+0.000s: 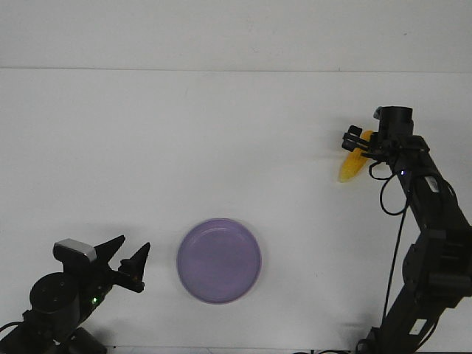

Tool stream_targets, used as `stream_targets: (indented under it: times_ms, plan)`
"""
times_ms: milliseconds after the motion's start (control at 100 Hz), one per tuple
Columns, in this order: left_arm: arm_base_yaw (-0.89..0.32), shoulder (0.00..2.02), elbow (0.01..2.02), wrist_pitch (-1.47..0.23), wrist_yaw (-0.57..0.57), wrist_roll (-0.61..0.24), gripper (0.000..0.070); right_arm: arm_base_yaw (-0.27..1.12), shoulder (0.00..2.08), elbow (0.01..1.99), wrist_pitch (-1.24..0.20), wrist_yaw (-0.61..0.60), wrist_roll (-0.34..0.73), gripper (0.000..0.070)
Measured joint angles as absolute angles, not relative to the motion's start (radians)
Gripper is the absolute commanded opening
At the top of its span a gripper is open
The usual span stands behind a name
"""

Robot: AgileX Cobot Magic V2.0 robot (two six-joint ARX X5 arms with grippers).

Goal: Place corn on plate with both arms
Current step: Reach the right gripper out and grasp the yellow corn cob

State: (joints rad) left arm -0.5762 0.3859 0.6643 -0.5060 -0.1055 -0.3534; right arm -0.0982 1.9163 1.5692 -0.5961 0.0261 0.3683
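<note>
Two black robot arms, each tipped with one claw, left claw (131, 266) and right claw (355, 144), share a white worktop (221, 133) with one corn cob (349, 168) and one lavender plate (219, 260).

A single front camera is looking forward and steeply down over the white table (236, 133), from high enough that the round plate (219, 260) at lower centre is showing as a near-full circle. The camera is sitting well back, taking in both arms: the left arm (63, 295) is entering at the lower left corner, the right arm (431, 243) along the right edge. No second view is sharing the scene.
</note>
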Motion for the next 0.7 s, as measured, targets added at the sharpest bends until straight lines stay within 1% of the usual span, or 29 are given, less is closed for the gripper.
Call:
stream_targets:
  times_ms: [140, 220, 250, 330, 430, 490, 520, 700]
  plan:
    - [-0.576, 0.386, 0.664, -0.506, -0.106, -0.353, 0.0422, -0.098, 1.994, 1.609, -0.589, 0.030, 0.374, 0.0628]
    - [-0.576, 0.386, 0.664, -0.506, -0.106, -0.353, 0.0422, -0.098, 2.019, 1.610, -0.578, 0.030, 0.376, 0.0586]
    - [-0.576, 0.386, 0.664, -0.506, -0.106, -0.353, 0.0422, -0.097, 2.026, 1.610, -0.577, 0.030, 0.377, 0.0553]
    - [-0.576, 0.386, 0.664, -0.506, -0.108, -0.353, 0.0422, -0.097, 2.043, 1.610, -0.578, 0.030, 0.380, 0.0439]
    - [-0.576, 0.386, 0.664, -0.506, -0.121, -0.353, 0.0422, -0.093, 2.049, 1.610, -0.577, 0.030, 0.383, 0.0250]
    - [-0.576, 0.386, 0.664, -0.506, -0.129, -0.353, 0.0421, -0.092, 2.049, 1.610, -0.574, 0.030, 0.383, 0.0182]
    - [-0.576, 0.386, 0.664, -0.506, -0.130, -0.353, 0.0421, -0.091, 2.049, 1.610, -0.572, 0.030, 0.383, 0.0174]
    - [-0.576, 0.386, 0.664, -0.506, -0.132, -0.353, 0.0421, -0.086, 2.042, 1.610, -0.588, 0.023, 0.383, 0.0174]
